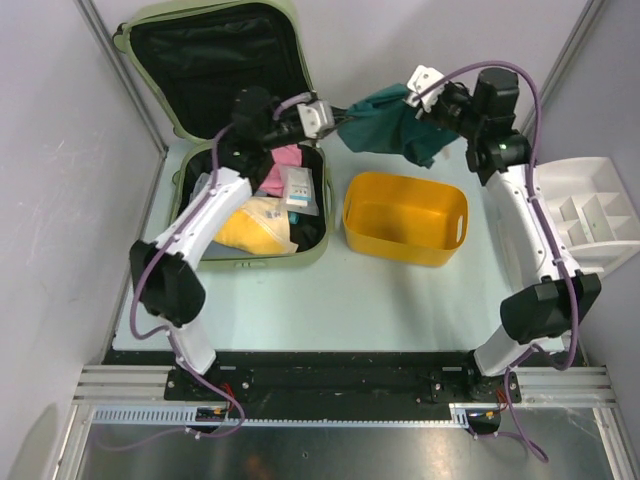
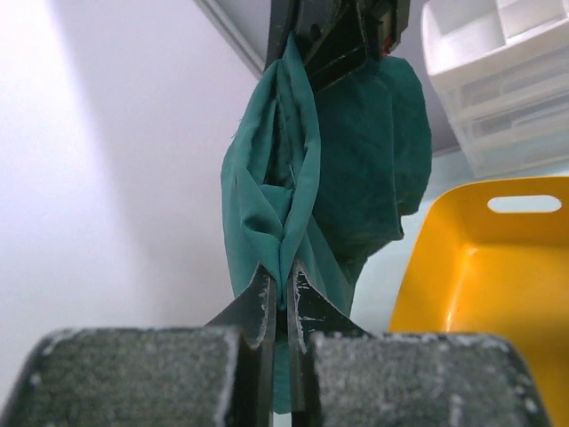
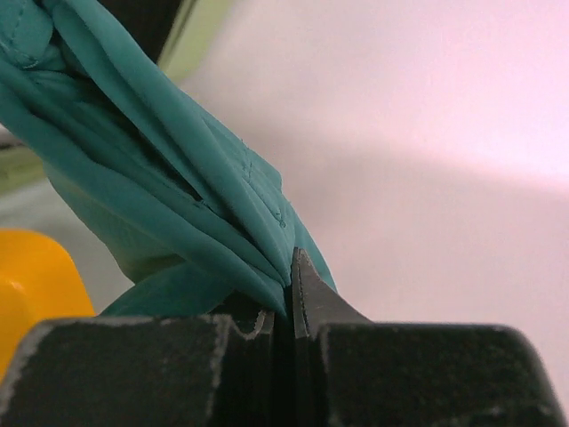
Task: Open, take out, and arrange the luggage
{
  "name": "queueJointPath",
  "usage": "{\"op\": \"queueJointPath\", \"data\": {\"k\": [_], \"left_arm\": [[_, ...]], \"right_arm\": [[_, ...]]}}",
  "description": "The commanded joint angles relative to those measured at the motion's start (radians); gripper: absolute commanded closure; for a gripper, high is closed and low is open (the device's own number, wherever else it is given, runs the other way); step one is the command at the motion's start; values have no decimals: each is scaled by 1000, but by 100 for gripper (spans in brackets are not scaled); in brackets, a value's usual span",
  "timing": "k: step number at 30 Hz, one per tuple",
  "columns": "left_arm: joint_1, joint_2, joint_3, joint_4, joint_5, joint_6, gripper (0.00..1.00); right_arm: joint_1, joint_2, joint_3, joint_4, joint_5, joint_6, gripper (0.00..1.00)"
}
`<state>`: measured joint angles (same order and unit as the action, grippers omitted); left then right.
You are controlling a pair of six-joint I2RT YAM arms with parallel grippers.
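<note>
We see the luggage at the far left of the table, lying open. Its lid leans up at the back with the black lining facing us, and its lower half lies flat on the table in front of it. In that lower half lie a yellow bundle, a pink cloth and a clear packet with a white card.

Our left arm reaches over the open lower half, and the left gripper sits just past the luggage's right rim, above table level. Its jaws are pinched tight on one end of a teal garment. In the left wrist view the cloth is folded into the narrow slit between the fingertips.

Our right gripper is well apart from the luggage, off to its right and above the far side of the yellow tub. It too is clamped narrow on the teal garment, at the other end. The right wrist view shows the fabric gathered between the closed tips.

The garment hangs in the air between the two grippers, sagging in the middle. It is beside the luggage, not inside it, and behind the tub. The white divided tray sits at the far right edge, beside the right arm.
</note>
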<state>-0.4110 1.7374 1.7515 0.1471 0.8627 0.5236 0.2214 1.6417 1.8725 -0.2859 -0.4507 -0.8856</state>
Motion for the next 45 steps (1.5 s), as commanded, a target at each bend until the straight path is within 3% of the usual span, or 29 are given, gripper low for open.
{"op": "queueJointPath", "data": {"k": [1, 6, 8, 12, 19, 30, 31, 32, 35, 37, 39, 41, 43, 44, 45], "left_arm": [[-32, 39, 36, 126, 13, -17, 100], [-45, -77, -229, 124, 71, 30, 100], [-52, -117, -378, 108, 96, 109, 100], [-66, -151, -532, 40, 101, 199, 100], [-72, -75, -534, -72, 87, 175, 100], [-78, 114, -285, -125, -57, -189, 100], [-78, 131, -250, -157, -59, -213, 100], [-77, 142, -236, -178, -60, -227, 100], [-78, 178, -202, -202, -80, -284, 95], [-78, 195, -178, -213, -91, -325, 73], [-78, 205, -153, -218, -129, -356, 54], [-75, 215, -106, -247, -171, -385, 50], [-66, 223, -51, -279, -188, -421, 46], [-61, 223, -34, -288, -195, -431, 34], [-57, 220, -20, -297, -194, -438, 32]], "right_arm": [[-106, -130, -138, 108, 104, -171, 100], [-105, -337, -403, -5, 49, -335, 100], [-91, -385, -502, -117, 35, -357, 100], [-67, -431, -611, -246, 23, -348, 100], [-70, -363, -621, -384, -28, -323, 100], [-108, -142, -564, -294, -51, -340, 99], [-112, -122, -532, -298, -54, -342, 93], [-116, -102, -514, -302, -54, -336, 71], [-128, -16, -443, -300, -33, -316, 43], [-142, 42, -386, -346, -32, -308, 37], [-154, 70, -310, -402, -39, -308, 22], [-172, 99, -280, -410, -25, -303, 9], [-188, 110, -240, -423, -29, -306, 5], [-200, 113, -222, -430, -32, -308, 4], [-201, 115, -184, -467, -36, -309, 4]]}}
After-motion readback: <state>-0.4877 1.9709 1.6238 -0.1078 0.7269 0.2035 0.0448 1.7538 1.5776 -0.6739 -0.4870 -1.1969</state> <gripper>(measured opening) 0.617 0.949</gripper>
